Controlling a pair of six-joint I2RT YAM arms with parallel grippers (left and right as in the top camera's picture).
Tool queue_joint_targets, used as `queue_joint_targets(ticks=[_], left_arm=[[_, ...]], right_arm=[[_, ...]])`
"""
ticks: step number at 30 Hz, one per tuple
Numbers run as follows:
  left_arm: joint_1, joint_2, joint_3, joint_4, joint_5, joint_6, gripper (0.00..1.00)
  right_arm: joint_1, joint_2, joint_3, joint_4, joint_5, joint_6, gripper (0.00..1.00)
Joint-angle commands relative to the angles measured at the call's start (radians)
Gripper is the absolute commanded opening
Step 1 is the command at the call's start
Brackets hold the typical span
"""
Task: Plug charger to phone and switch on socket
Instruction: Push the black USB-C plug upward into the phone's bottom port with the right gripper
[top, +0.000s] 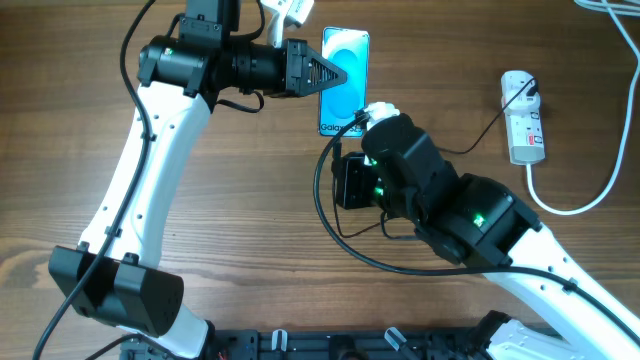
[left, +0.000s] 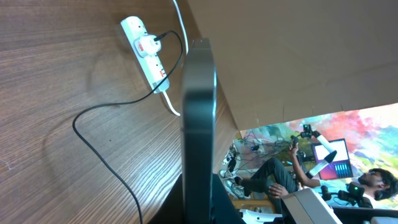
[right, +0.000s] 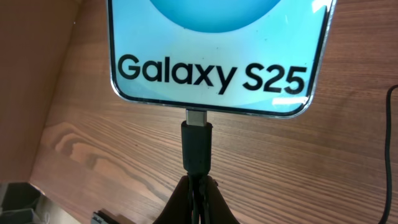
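So the phone (top: 352, 50) is the thing to orient by. It is held well above the table (top: 250, 200), screen up in the overhead view, a teal and light-blue screen with dark "Galaxy S25" lettering at its near short edge.

The left gripper (top: 330, 72) comes in from the phone's left long side and is clamped on it. In the left wrist view the phone shows edge-on as a dark slab running straight up the middle of the picture.

The right gripper (top: 368, 115) is right at the phone's near short edge. It's pinched shut on the charger (right: 197, 146), with its fingers (right: 180, 202) squeezed together on the thin black cable just behind the connector. The connector's black body points straight into the port in the middle of that edge. A sliver of metal tip shows between the body and the phone, so I can't tell whether it's pushed all the way home.

The socket (top: 524, 118) lies well off to the phone's right, flat on the wood. The charger's cable trails from the phone across the table and runs into the socket. There's a small red mark on the strip, but I can't tell whether the switch is on or off. A thick white lead (top: 600, 190) loops away on the socket's far side from the phone.
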Motion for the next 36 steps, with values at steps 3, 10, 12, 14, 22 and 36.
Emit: queue_joint_targets(ticks=[3,10,12,14,22,36], left_arm=[[0.003,0.001,0.008,0.003,0.035,0.02,0.04],[0.003,0.001,0.008,0.003,0.035,0.02,0.04],[0.003,0.001,0.008,0.003,0.035,0.02,0.04],[0.003,0.001,0.008,0.002,0.035,0.02,0.04],[0.003,0.001,0.008,-0.005,0.035,0.02,0.04],[0.003,0.001,0.008,-0.049,0.035,0.064,0.04]], right_arm=[[-0.004,0.008,0.027,-0.005,0.043,0.007,0.04],[-0.005,0.008,0.027,-0.005,0.046,0.008,0.04],[-0.005,0.008,0.027,0.003,0.045,0.008,0.04],[-0.005,0.008,0.027,0.013,0.042,0.011,0.04],[-0.005,0.008,0.027,0.028,0.042,0.011,0.04],[-0.048,0.008,0.027,0.075,0.042,-0.048,0.04]])
